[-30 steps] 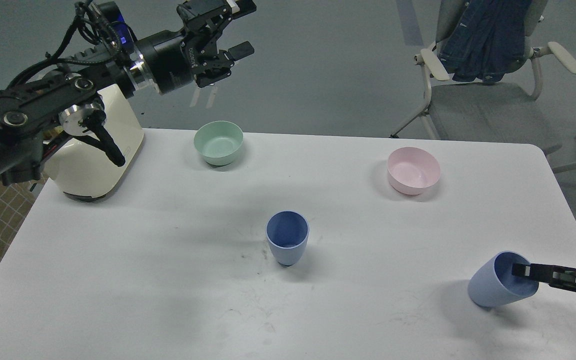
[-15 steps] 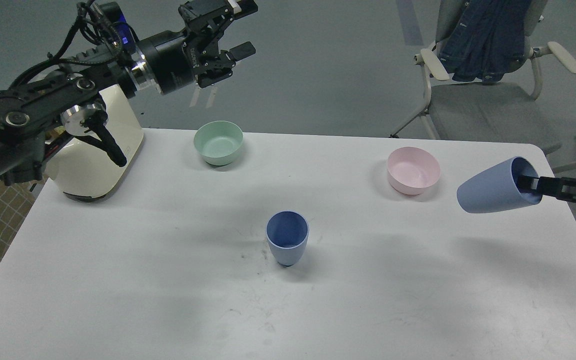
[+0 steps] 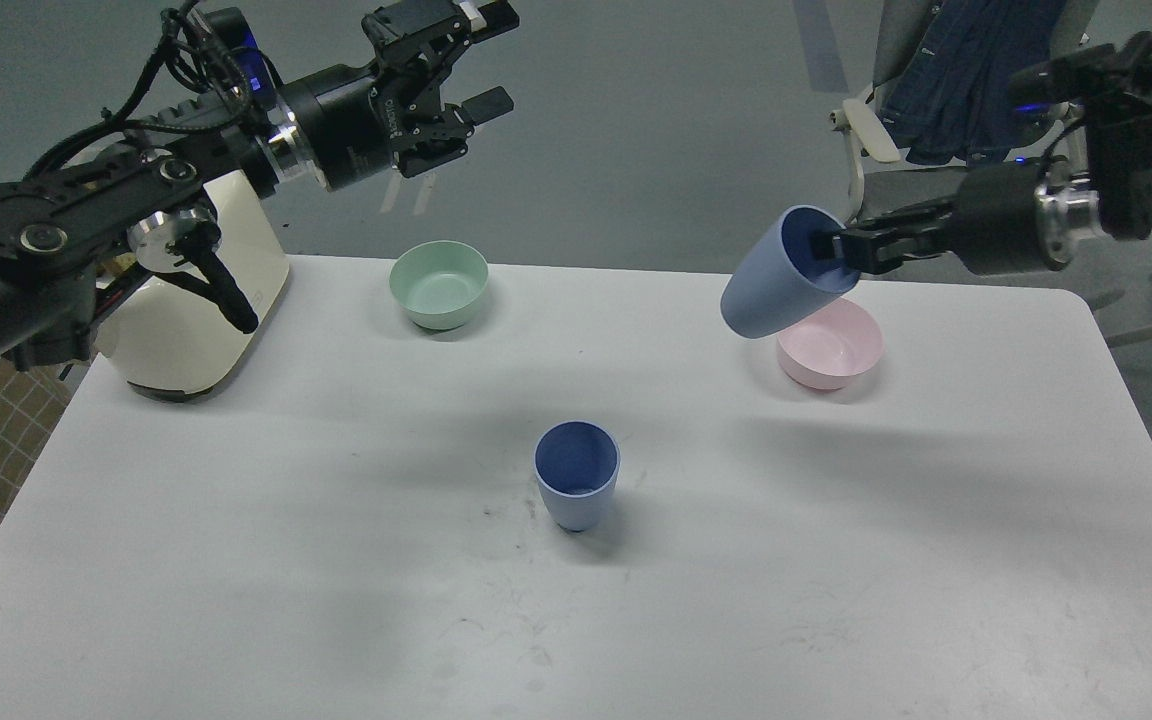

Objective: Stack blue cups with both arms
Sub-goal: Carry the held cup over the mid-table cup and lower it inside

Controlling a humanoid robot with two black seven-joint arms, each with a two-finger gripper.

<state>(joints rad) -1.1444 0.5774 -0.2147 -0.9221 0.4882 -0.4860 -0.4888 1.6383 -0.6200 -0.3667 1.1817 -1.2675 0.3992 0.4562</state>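
Standing upright mid-worktop, empty blue cup, second cup tilted in the air near pink bowl, rim pinched by right gripper, left gripper spread, empty.

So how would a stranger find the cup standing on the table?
On the white table, look near the middle, in front of the green bowl and pink bowl. The standing cup is blue, upright and untouched; the other cup hangs tilted from the right gripper.

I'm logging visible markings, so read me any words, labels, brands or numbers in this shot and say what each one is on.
Left gripper: white lettering on its black body, too small and blurred to read.
White appliance: a small mark on its side, unreadable.
Cups, bowls, table: no text visible.
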